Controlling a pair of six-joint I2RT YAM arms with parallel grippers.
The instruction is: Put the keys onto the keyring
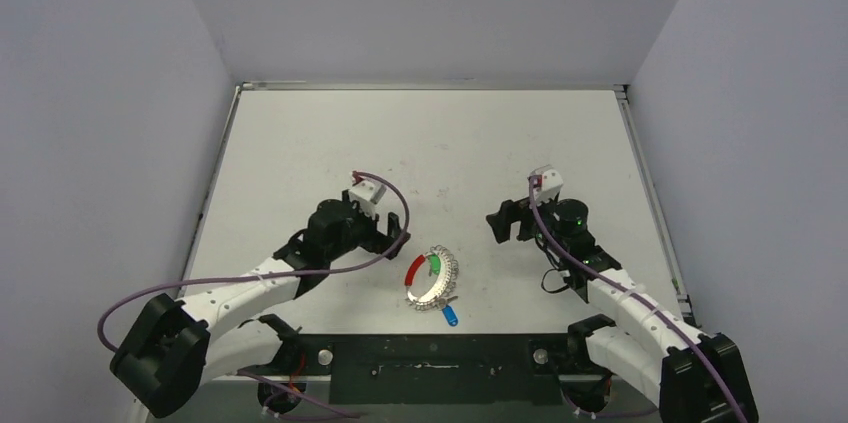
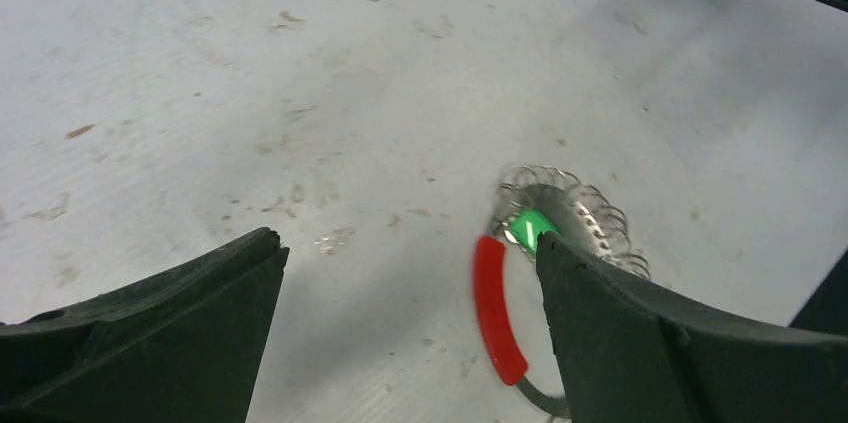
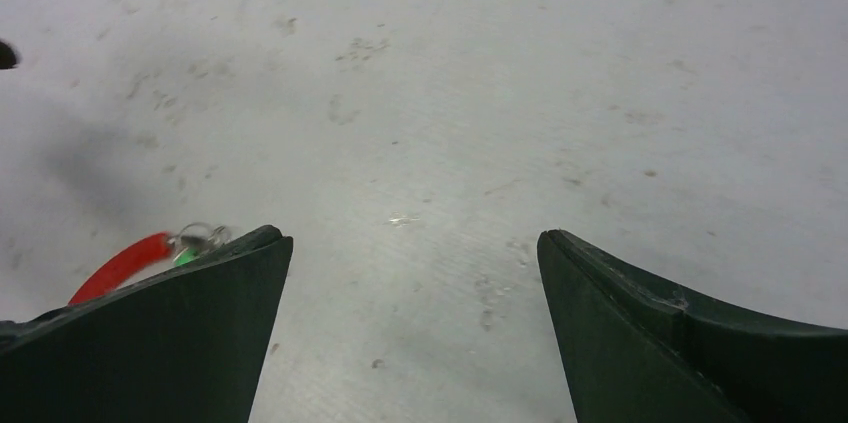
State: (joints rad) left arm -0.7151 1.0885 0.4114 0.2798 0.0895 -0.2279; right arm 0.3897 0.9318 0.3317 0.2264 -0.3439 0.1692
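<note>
Looking from above, we see the table (image 1: 300, 143) carrying the keyring (image 1: 433, 281). The left gripper (image 2: 410, 283) hangs just left of the keyring and the right gripper (image 3: 415, 283) to its right, both gaping wide and gripping nothing. The green-headed key (image 1: 433, 265) lies inside the keyring's loop, the blue-headed key (image 1: 451, 317) at its near edge. We cannot tell whether either is threaded. In each wrist view a finger (image 2: 650, 343) hides part of the keyring.

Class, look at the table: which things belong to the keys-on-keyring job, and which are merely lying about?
Job: keyring, green-headed key, blue-headed key.
Not the job: table, scuff marks, purple cable.
</note>
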